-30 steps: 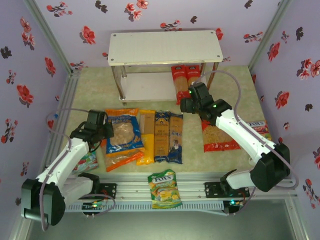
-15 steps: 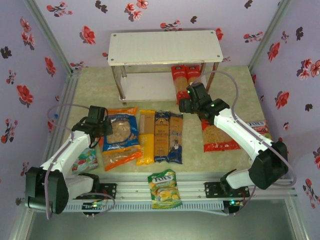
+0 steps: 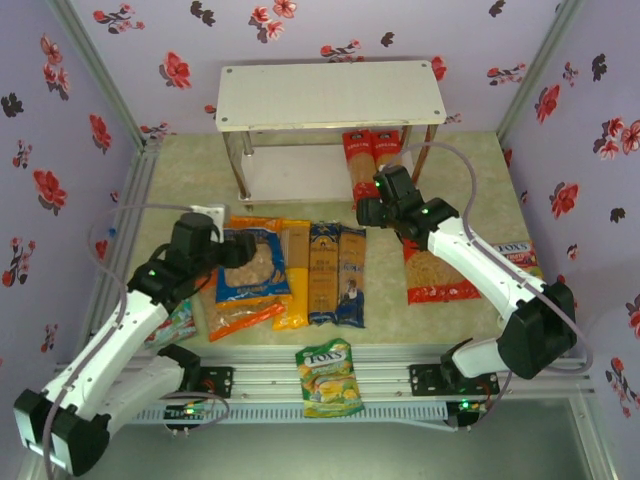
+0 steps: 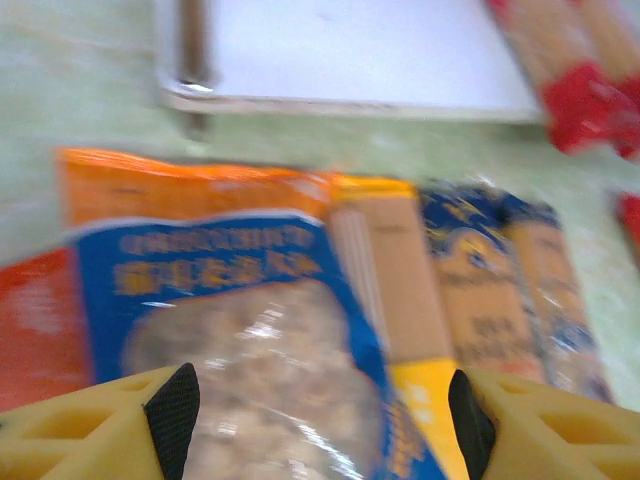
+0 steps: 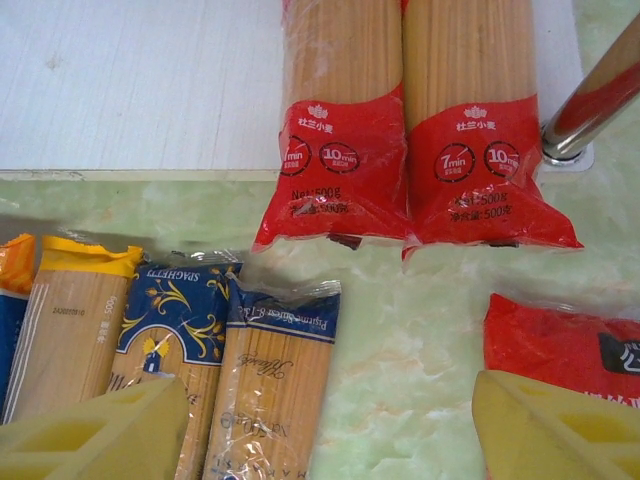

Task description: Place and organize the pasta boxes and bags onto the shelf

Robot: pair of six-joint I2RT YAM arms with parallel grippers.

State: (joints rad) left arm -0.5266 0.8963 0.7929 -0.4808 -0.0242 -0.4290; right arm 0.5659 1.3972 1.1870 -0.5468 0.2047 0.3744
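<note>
My left gripper [image 3: 236,250] hovers open over the blue-and-orange bag [image 3: 256,272]; its fingers [image 4: 172,415] stand either side of the bag's clear window [image 4: 240,370]. An orange bag [image 3: 240,316] lies under that one. To their right lie a yellow pack [image 3: 293,275] and two brown packs with blue ends [image 3: 323,272] [image 3: 351,275]. Two red packs [image 5: 345,150] [image 5: 480,150] lie on the shelf's lower board [image 5: 140,80], their ends hanging over its edge. My right gripper [image 3: 366,212] is open above bare table just in front of them. The red bag [image 3: 436,277] lies partly under the right arm.
The shelf's top board [image 3: 330,95] is bare. A shiny post [image 5: 600,100] stands right of the red packs. Small Fox's candy bags lie at the front middle [image 3: 327,378], under the left arm [image 3: 178,325] and at the right [image 3: 515,255]. Flowered walls close in three sides.
My left gripper has opened and moved up, right and toward the shelf, over the blue-and-orange bag. The right gripper has barely shifted.
</note>
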